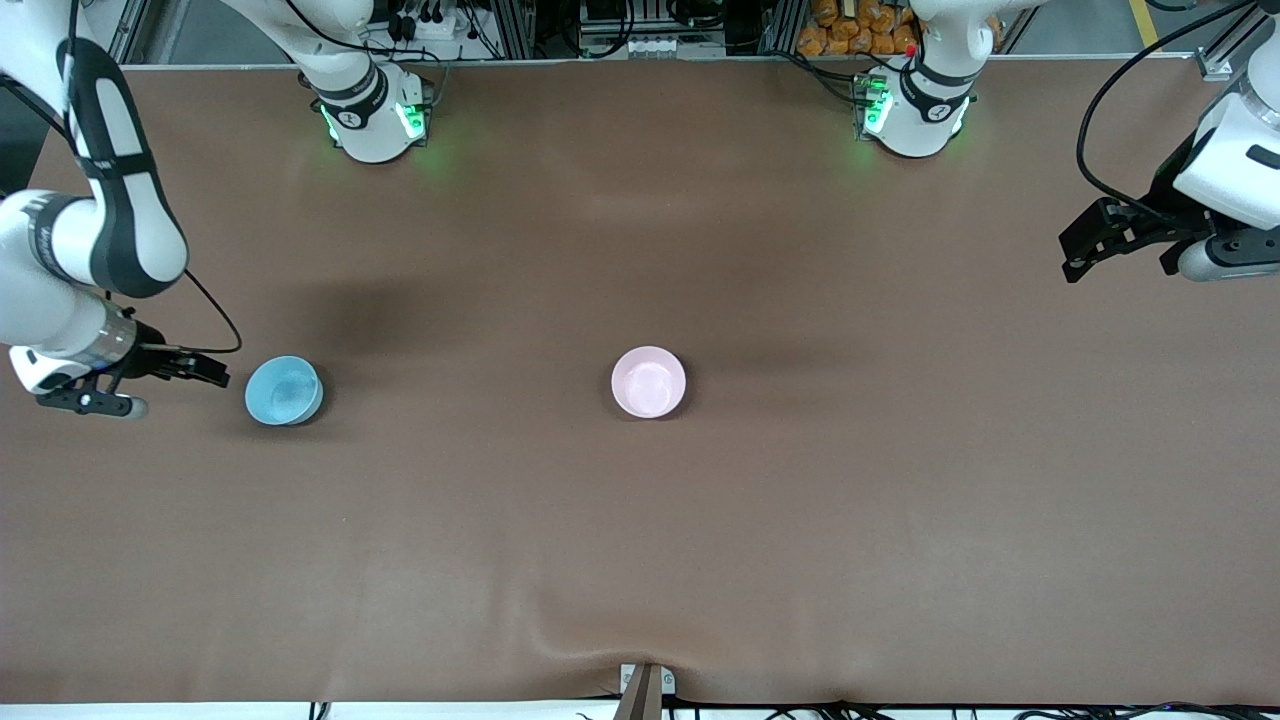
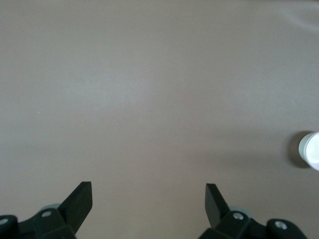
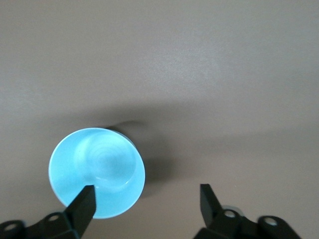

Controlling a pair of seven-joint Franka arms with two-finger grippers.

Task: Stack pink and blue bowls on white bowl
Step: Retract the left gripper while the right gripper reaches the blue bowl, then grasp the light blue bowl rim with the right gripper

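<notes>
Right end effector spread wide just beside blue bowl, apparently lined up to grab its rim; left end effector wide, waiting; pink bowl mid-tabletop.

My light sky-blue round plastic bowl sits upright and empty on the brown table, toward my right arm's end. My pale pink round plastic bowl of the same size stands upright and empty near the table's middle, well apart from the blue one. From my left wrist, only a pale rounded edge shows; I cannot tell which bowl it is.
</notes>
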